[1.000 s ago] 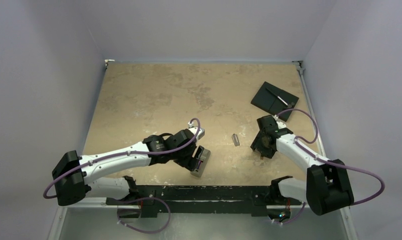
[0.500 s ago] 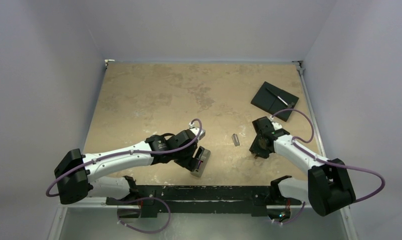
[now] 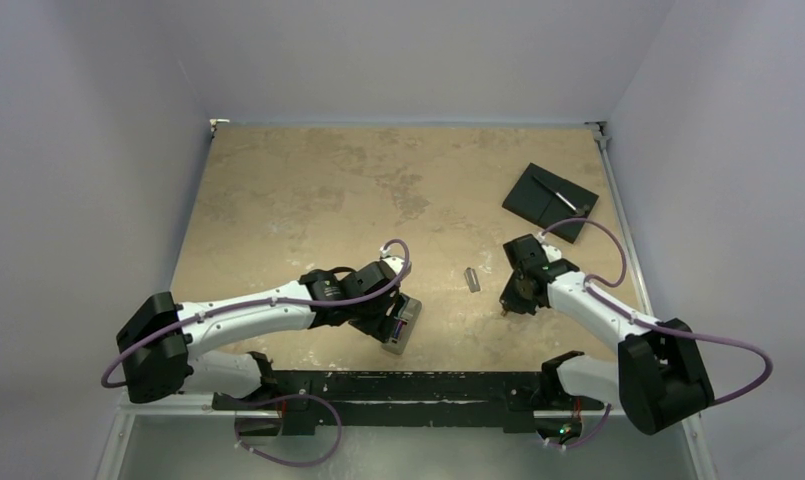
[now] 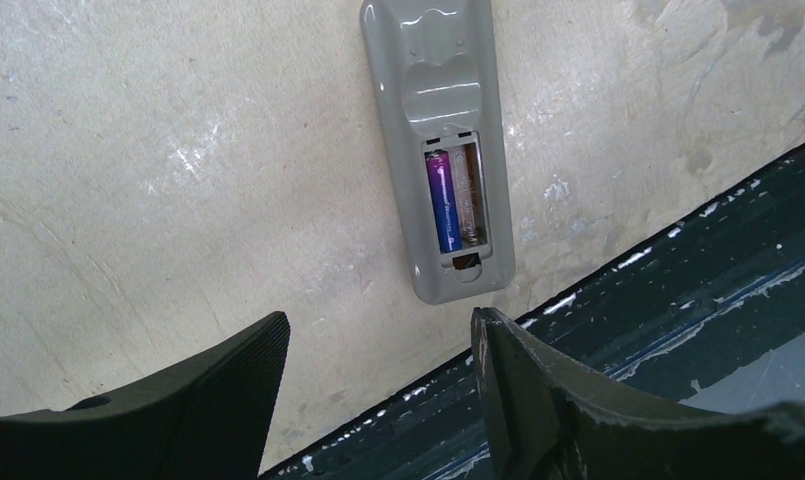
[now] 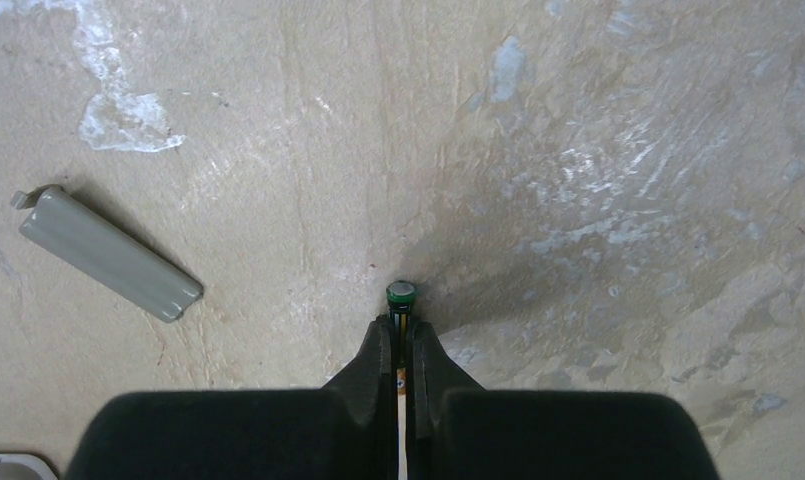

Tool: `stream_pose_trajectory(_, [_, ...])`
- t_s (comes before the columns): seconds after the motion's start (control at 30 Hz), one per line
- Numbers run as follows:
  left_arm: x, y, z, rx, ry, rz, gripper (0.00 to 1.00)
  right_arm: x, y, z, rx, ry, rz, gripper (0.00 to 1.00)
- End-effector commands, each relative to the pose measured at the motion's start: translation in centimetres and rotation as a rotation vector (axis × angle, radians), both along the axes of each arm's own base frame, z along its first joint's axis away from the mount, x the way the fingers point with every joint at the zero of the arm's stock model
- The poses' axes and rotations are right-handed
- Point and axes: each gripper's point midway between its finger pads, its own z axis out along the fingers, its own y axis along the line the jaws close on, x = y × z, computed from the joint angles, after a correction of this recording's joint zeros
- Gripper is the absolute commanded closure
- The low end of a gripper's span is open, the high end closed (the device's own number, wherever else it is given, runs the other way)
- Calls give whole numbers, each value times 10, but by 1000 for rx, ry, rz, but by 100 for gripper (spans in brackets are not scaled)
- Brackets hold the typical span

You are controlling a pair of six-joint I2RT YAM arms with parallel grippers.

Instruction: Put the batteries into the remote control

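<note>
The remote control (image 4: 428, 60) lies grey back up near the table's front edge, its compartment uncovered. One bluish-purple battery (image 4: 442, 200) sits in the left slot; the slot beside it holds no cell. My left gripper (image 4: 378, 320) hovers open just short of the remote's near end, touching nothing. In the top view it is at the remote (image 3: 402, 327), with the left gripper (image 3: 385, 320) beside it. My right gripper (image 5: 400, 335) is shut on a second battery (image 5: 401, 293), whose green-rimmed end sticks out past the fingertips, down at the table surface. From above, the right gripper (image 3: 508, 303) is right of centre.
The narrow grey cover strip (image 5: 108, 255) lies loose on the table left of the right gripper, also the cover strip (image 3: 471, 279) from above. A black square plate (image 3: 550, 201) sits at the back right. The dark front rail (image 4: 678, 300) runs just beyond the remote.
The right gripper's jaws have closed onto the battery, and the gripper has shifted slightly left. The left arm has crept a little right; its gripper stays open.
</note>
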Motion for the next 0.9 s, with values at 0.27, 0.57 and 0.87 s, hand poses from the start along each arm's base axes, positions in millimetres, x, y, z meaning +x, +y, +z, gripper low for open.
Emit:
stream_pose_trajectory(0.27, [15,1,-2,38,-47,63,33,4,31,26,89,-81,155,100])
stream_pose_trajectory(0.57, [12,4,-3,11,-14,153,34,9,67,50,155,-183,383,100])
stream_pose_trajectory(0.87, [-6,-19,1,-119,120,216,33,22,85,75,154,-277,554,100])
